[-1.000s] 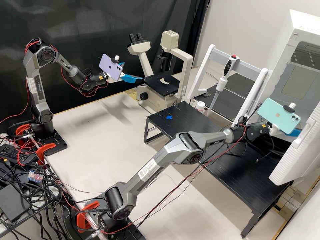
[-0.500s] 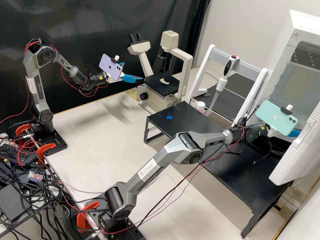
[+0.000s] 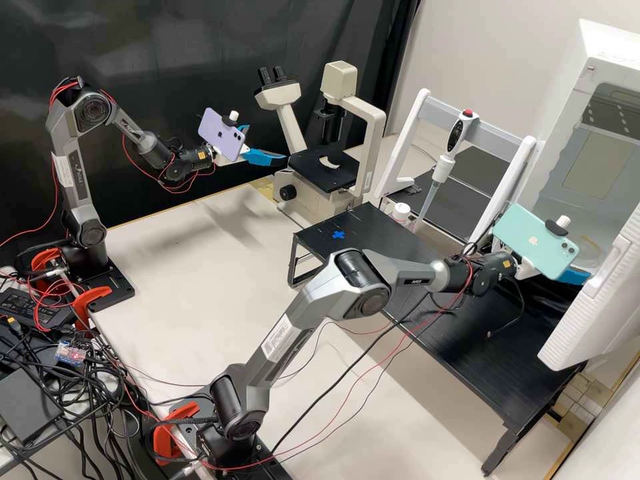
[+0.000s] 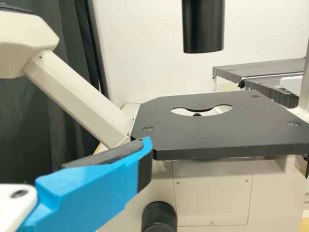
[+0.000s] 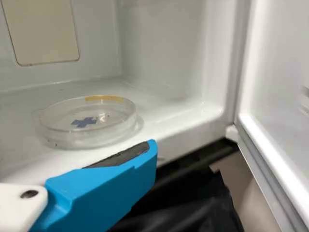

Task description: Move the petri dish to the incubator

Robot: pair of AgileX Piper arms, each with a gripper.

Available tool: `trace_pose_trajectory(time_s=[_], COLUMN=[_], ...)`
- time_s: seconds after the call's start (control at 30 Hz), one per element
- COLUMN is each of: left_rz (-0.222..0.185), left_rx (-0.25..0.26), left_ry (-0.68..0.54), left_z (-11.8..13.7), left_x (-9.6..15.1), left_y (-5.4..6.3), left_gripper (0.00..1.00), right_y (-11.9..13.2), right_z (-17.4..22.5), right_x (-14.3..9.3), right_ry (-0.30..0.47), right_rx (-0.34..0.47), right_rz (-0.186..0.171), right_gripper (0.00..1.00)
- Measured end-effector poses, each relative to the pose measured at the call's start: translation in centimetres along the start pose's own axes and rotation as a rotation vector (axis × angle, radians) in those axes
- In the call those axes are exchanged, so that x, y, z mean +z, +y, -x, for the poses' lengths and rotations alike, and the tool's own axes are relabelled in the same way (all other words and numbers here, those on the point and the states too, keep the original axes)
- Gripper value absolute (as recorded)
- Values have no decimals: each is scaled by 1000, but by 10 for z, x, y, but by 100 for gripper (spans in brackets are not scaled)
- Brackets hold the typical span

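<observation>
Right tool [image 3: 575, 276] drawn back, open, left tool [image 3: 267, 145] open, petri dish [image 5: 89, 134] inside incubator [image 3: 575, 110], printed label [image 3: 278, 338] on right arm [image 3: 307, 312]

Two arms [image 3: 293, 310], two phones [image 3: 221, 135]; one microscope [image 3: 325, 168], pipette [image 3: 441, 171], incubator [image 3: 572, 157], petri dish [image 5: 89, 135].

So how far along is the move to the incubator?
The transfer itself looks done: the petri dish rests on the floor of the incubator. In hand: nothing gripped, the right pincer being off the dish at the opening. What remains is probably just drawing that pincer clear and perhaps shutting the door, which stands open.
</observation>
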Motion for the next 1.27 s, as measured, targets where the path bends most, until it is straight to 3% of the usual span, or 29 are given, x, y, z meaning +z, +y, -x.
trace_pose_trajectory(time_s=[0.07,0.3,0.47,0.7,0.93,1.27], left_rz=[0,0,0,0,0,0], left_rx=[0,0,0,0,0,0], left_ry=[0,0,0,0,0,0], left_z=[0,0,0,0,0,0], left_x=[0,0,0,0,0,0], left_y=[0,0,0,0,0,0], left_gripper=[100,100,100,100,100,100], right_y=[4,3,0,-18,-54,-84], right_z=[16,67,117,191,265,315], right_x=[4,9,2,-8,-19,-21], right_ry=[-8,19,99,242,382,427], right_rx=[21,76,132,190,195,140], right_rz=[-19,-24,9,16,29,5], right_gripper=[100,100,100,100,100,100])
